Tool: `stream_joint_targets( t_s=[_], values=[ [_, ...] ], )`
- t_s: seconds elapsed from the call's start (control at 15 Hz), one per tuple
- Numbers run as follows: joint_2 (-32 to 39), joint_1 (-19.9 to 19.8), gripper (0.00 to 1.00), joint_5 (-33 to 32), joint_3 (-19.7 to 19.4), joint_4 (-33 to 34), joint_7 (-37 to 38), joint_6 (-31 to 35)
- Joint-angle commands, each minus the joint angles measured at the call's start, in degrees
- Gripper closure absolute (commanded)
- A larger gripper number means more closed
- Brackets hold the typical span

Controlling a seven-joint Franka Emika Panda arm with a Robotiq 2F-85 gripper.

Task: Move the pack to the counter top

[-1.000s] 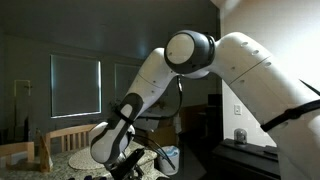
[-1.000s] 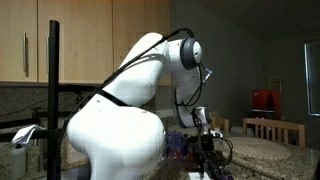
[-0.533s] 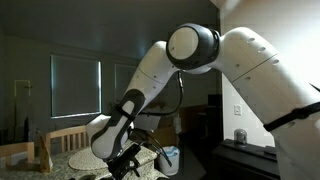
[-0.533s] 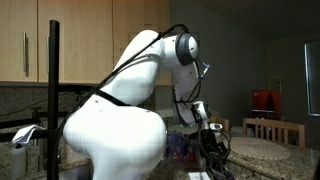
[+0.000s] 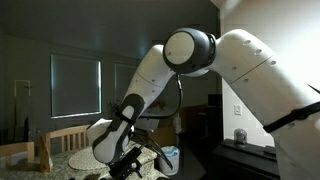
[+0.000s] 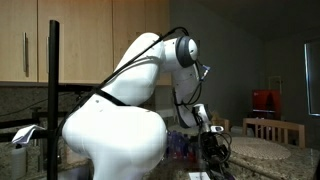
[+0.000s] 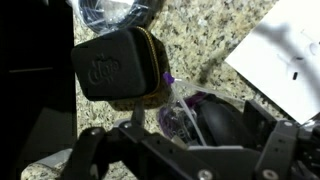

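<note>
The pincer was open and did not hold the pack (image 7: 183,112); bare surface (image 7: 215,40) lay between pouch (image 7: 115,65) and paper (image 7: 285,50).

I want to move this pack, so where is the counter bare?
In the wrist view, bare granite counter runs between the dark case and the white paper, up to the top edge. Lower down it is crowded: the purple pack lies beside the case, right at the gripper.
</note>
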Motion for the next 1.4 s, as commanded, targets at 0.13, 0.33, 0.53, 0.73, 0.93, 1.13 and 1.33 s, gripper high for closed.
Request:
stream_joint_targets(
  t_s=[0.13, 0.33, 0.53, 0.73, 0.93, 1.13, 1.33],
  values=[
    [6.4, 0.0, 0.33, 0.3, -0.7, 6.0, 0.4, -3.7],
    [8.0, 0.0, 0.53, 0.3, -1.0, 8.1, 0.0, -5.6],
    [8.0, 0.2, 0.74, 0.0, -1.0, 9.2, -0.1, -7.4],
    [7.6, -0.4, 0.88, 0.8, -0.5, 10.2, -1.2, -8.9],
    [5.7, -1.2, 0.92, 0.6, -0.3, 9.5, -3.4, -8.9],
    [4.5, -2.5, 0.9, 1.2, 0.2, 9.4, -7.2, -8.7],
    [4.0, -3.7, 0.86, 1.9, 0.6, 9.3, -11.2, -8.8]
  ],
)
